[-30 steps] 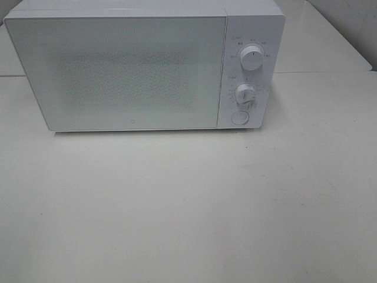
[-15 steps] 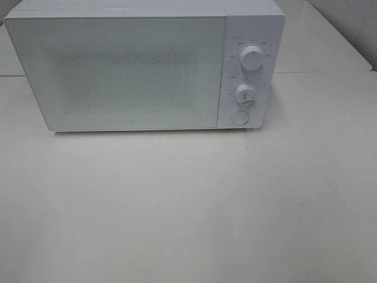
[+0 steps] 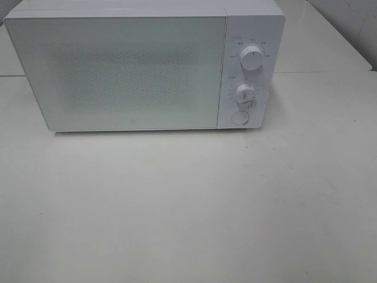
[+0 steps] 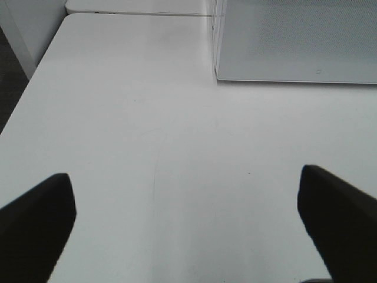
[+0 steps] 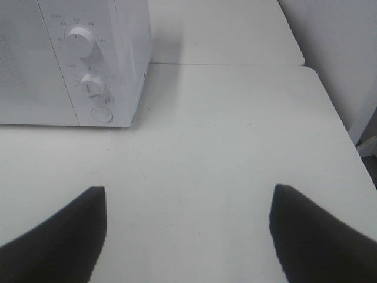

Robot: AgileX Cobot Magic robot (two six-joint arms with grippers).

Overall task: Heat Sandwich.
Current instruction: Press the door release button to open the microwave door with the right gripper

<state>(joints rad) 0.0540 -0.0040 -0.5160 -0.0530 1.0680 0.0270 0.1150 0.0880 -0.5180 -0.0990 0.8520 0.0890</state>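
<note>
No sandwich is in sight; the shut microwave (image 3: 135, 71) stands far on the table (image 3: 177, 206), left gripper (image 4: 184, 174) and right gripper (image 5: 188, 188) both wide open and empty, the right one nearer its round button (image 3: 240, 117).

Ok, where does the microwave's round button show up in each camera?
Exterior high: round button right of centre, under the lower knob, just right of the microwave door.
Left wrist: not in it; only a corner of the microwave door shows.
Right wrist: round button directly under the lower knob.
Shared landmark: the microwave door, visible in all three.
</note>
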